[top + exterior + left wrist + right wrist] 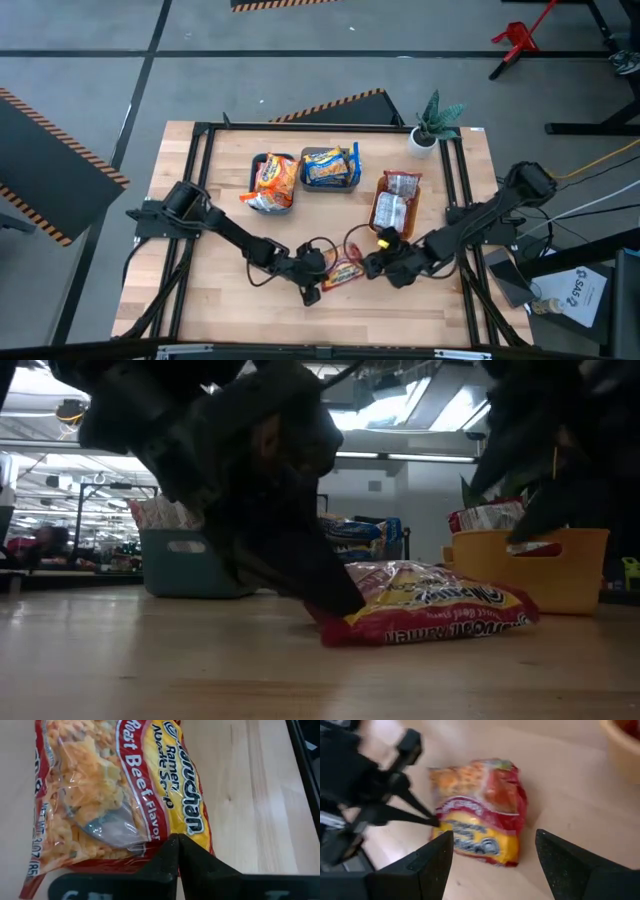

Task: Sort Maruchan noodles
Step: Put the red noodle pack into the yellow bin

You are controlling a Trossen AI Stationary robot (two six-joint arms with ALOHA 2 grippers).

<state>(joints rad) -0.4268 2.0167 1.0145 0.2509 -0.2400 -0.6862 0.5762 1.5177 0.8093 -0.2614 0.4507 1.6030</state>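
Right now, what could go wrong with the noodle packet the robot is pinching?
The left gripper is shut on only the thin edge of the red Roast Beef packet, so the crinkly plastic might slip out or tear when lifted. The open right gripper waits very close on the packet's other side, so the two arms could bump.

Red-yellow noodle packet (343, 272) flat on table

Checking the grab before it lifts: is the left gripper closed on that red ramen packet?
Shut: the left gripper has its fingers pressed together on the edge of the red ramen packet.
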